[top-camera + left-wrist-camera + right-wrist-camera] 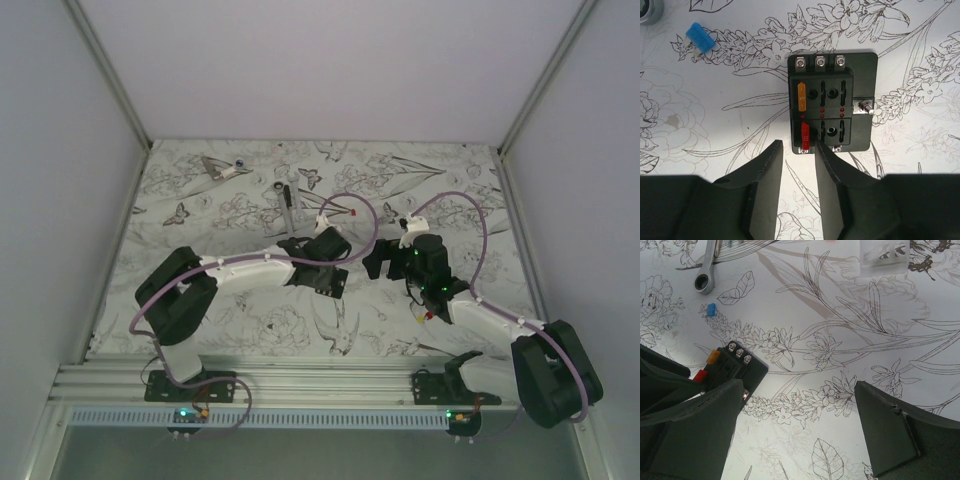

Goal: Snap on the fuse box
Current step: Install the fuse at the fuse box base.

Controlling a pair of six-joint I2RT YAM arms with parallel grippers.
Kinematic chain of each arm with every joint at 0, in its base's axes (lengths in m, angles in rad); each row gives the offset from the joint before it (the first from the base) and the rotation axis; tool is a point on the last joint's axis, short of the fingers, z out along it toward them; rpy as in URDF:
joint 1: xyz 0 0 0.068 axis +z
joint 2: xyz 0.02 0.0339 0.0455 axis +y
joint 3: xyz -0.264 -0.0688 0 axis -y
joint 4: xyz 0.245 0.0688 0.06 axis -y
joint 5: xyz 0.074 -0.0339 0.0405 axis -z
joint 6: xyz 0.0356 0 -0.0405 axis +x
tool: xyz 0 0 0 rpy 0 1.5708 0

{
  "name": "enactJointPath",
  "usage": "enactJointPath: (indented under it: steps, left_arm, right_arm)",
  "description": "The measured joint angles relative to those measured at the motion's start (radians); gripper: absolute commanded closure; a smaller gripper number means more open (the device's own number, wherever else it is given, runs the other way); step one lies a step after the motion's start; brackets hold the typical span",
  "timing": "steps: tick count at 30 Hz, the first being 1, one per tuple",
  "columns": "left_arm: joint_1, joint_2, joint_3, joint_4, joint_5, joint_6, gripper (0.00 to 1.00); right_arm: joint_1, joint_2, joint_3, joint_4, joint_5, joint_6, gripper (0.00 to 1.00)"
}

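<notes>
The small black squarish plastic fuse box [832,102] lies flat on the white table cover printed with black line-drawn flowers [715,125], near the middle of the table between the two arms. An orange fuse [802,97] and a red fuse [805,132] sit in the slots of one column on its top face; the other slots show bare. Three silver screws [819,62] line one edge and a silver stud [865,106] juts from another. The left gripper [797,150] hangs right at the box's near edge, its two dark fingers a narrow gap apart with nothing between them, the red fuse just ahead of that gap. The right gripper [799,390] hovers beside the box with its jaws spread wide and empty, one finger just beside the box's corner in its wrist view. A loose small blue fuse [700,39] lies near the box. Farther off are a silver ring-ended wrench [704,282] and a clear plastic cover [885,255].
</notes>
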State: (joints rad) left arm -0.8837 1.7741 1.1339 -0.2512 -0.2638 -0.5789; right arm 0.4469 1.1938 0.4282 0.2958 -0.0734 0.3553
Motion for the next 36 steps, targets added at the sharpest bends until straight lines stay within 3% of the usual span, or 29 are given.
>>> enactJointPath:
  steps: [5, 13, 23, 30, 36]
  left_arm:
    - [0.000, -0.023, 0.010, -0.020, 0.004, 0.000, 0.59]
    - [0.001, -0.038, 0.093, -0.079, -0.001, -0.014, 0.77]
    - [0.002, 0.014, 0.153, -0.154, -0.004, -0.017, 0.78]
    - [0.007, 0.057, 0.161, -0.179, 0.000, -0.027, 0.86]
    - [0.010, 0.084, 0.178, -0.194, 0.002, -0.031, 0.85]
  right_arm:
    - [0.000, 0.000, 0.000, 0.000, -0.002, 0.000, 0.00]
    - [0.000, 0.000, 0.000, 0.000, -0.004, 0.000, 0.00]
    - [0.000, 0.000, 0.000, 0.000, -0.004, 0.000, 0.00]
    - [0.000, 0.000, 0.000, 0.000, -0.004, 0.000, 0.00]
    - [0.000, 0.000, 0.000, 0.000, -0.004, 0.000, 0.00]
